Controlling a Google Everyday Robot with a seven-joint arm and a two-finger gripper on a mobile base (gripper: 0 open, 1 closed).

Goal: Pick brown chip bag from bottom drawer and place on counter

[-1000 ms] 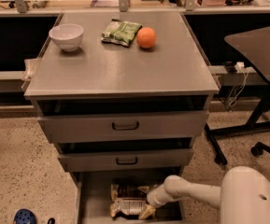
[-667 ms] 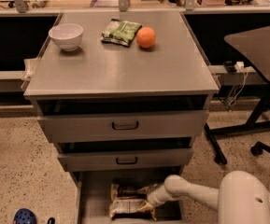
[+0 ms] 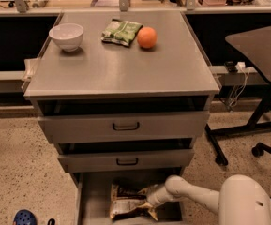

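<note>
Your counter (image 3: 125, 69) fills the middle of the view: flat grey top, cabinet below. Dark side table (image 3: 261, 46) stands off to its right, well apart.

Two handled drawers (image 3: 125, 125) sit slightly ajar under the top. Bottom drawer (image 3: 95, 196) is pulled out toward you, its grey floor showing on the left.

White arm (image 3: 196, 198) reaches in from lower right, low over the open drawer.

Brown chip bag (image 3: 128, 204) lies in the bottom drawer, near the middle, crinkled, pale printed side mostly up, dark edge at the back.

On the counter's far end: white bowl (image 3: 66, 35) left, green snack bag (image 3: 121, 31) middle, orange (image 3: 146, 37) just beside the bag's right edge.

Gripper (image 3: 150, 203) is down inside the drawer, against the chip bag's right end. You cannot tell from here whether it has closed on the bag.
</note>
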